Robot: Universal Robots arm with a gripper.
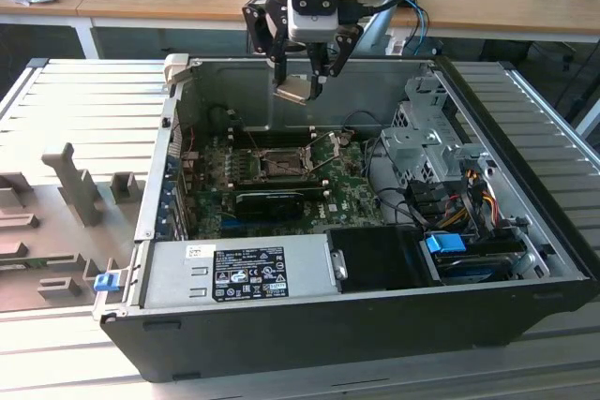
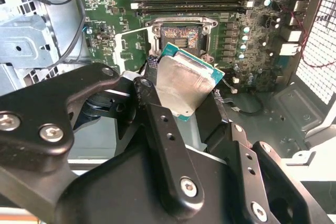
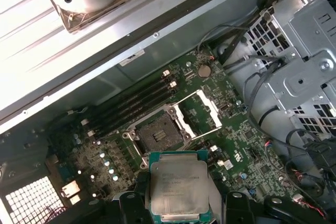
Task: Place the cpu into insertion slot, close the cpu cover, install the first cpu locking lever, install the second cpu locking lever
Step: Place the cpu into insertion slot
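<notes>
1. My gripper (image 1: pixel 300 83) is clenched on the cpu (image 1: pixel 292 92), its fingers pinching the chip by opposite edges. In both wrist views the silver top of the cpu (image 2: pixel 184 85) (image 3: pixel 177 184) faces the cameras.
2. The cpu hangs in the air over the far part of the open case (image 1: pixel 525 259), well above the board (image 1: pixel 354 185). It touches nothing but my fingers. In the exterior view and the second wrist view it sits tilted rather than level.
3. The slot (image 1: pixel 281 164) is bare and dark, and lies nearer and lower than the chip. In the first wrist view the slot (image 3: pixel 158 134) shows just beyond the chip's far edge, so I am close to it in plan but not over it.
4. The cover (image 3: pixel 211 108) is swung open beside the slot, so the way down looks free.
5. Step in hand, as I judge it: the first one, placing the cpu. The chip is not seated, the cover is not closed and neither lever step is done.
6. The placing calls for bringing the chip square over the slot, levelling it and matching its corners to the rim. The descent must be soft, since a tilted or shifted chip could bend the contacts in the slot (image 2: pixel 180 38).
7. The cover must stay clear of my fingers on the way down. I cannot tell how much room it leaves.
</notes>
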